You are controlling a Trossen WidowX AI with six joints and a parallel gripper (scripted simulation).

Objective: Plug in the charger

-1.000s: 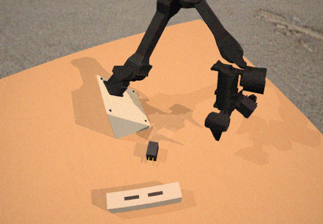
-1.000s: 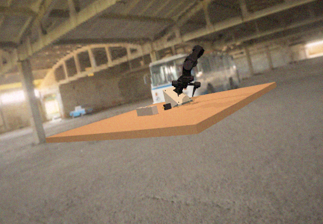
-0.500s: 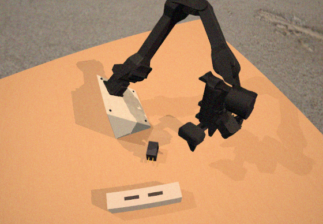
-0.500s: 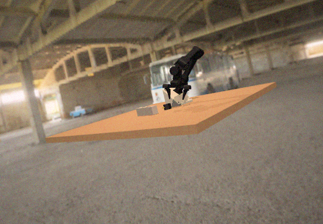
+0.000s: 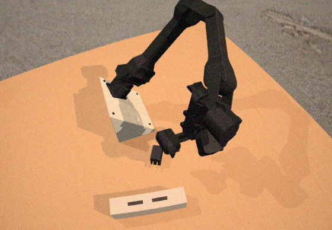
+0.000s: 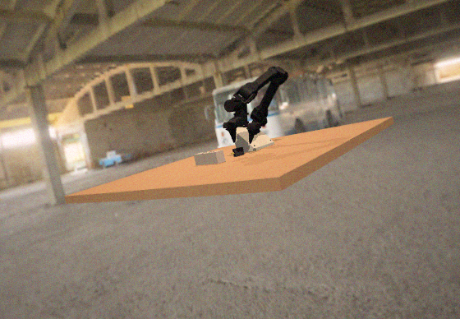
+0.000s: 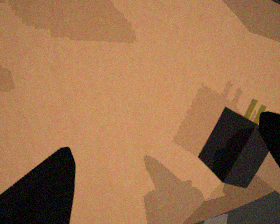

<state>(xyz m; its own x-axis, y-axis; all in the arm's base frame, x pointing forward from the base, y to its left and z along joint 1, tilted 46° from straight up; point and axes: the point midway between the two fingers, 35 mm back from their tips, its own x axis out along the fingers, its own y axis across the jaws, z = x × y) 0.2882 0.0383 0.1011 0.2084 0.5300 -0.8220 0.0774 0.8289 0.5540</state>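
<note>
Over on the far side of the hall I can see a pale bus (image 6: 304,103) behind the desk (image 5: 44,157) (image 6: 205,181) (image 7: 100,90), whose orange top, seen from the side, runs out to a left corner, a right corner and a near corner. The black arm (image 5: 217,44) (image 6: 269,94) stands on that desk, its elbow bent high, and in the view from above it crosses the desk's far corner. Its foot sits on a pale, slope-topped block (image 5: 107,104) (image 6: 263,141) (image 7: 255,212) set in from the desk's far-left edge. The gripper (image 5: 188,124) (image 6: 242,142) (image 7: 170,140) hangs low, tips toward the desk, its jaws spread wide with nothing between them. Out in front of the block lies the white power strip (image 5: 118,205) (image 6: 209,158), which from the side is nearer the desk's left corner than the block is. Its top carries two dark outlets (image 5: 135,203), one beside the other. Between block and strip, well apart from the strip, the little black charger (image 5: 156,154) (image 6: 238,151) (image 7: 235,147) lies unplugged on the desk. From the wrist it's off toward one finger, whose tip overlaps it; I can't tell whether they touch. Smallest of all, its two brassy prongs (image 5: 155,163) (image 7: 251,110) point out on the strip's side.
</note>
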